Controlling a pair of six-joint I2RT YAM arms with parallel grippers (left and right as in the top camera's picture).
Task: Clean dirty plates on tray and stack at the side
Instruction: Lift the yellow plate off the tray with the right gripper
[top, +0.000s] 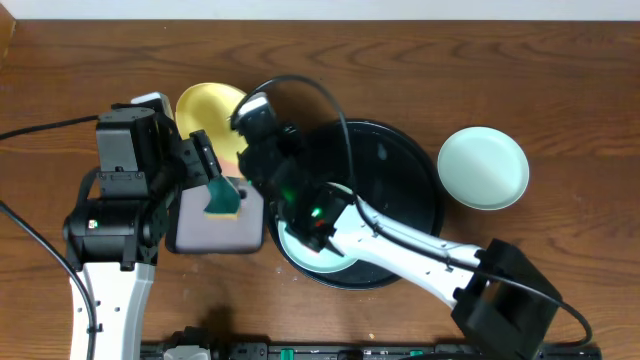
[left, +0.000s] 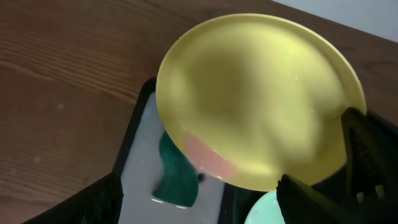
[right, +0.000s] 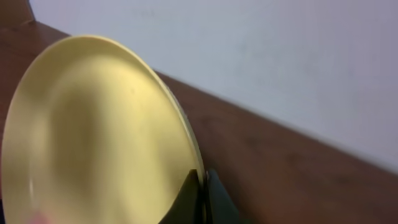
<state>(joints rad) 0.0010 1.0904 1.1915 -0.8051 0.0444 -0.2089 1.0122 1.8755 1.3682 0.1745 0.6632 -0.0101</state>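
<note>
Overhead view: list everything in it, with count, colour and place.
yellow plate: 1, pale yellow, pink smear, held tilted over small tray
mint plates: 2, pale mint, one on table at right, one in round tray
round tray: 1, black, centre
small tray: 1, grey inside, left of round tray
sponge: 1, green, in small tray
table: 1, brown wood
left claw: 1, black, open, above small tray
right claw: 1, black, shut on yellow plate's rim

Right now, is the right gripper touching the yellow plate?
Touching. The right wrist view shows the right gripper closed on the rim of the yellow plate, with one dark finger on each side of the edge and no gap.
</note>
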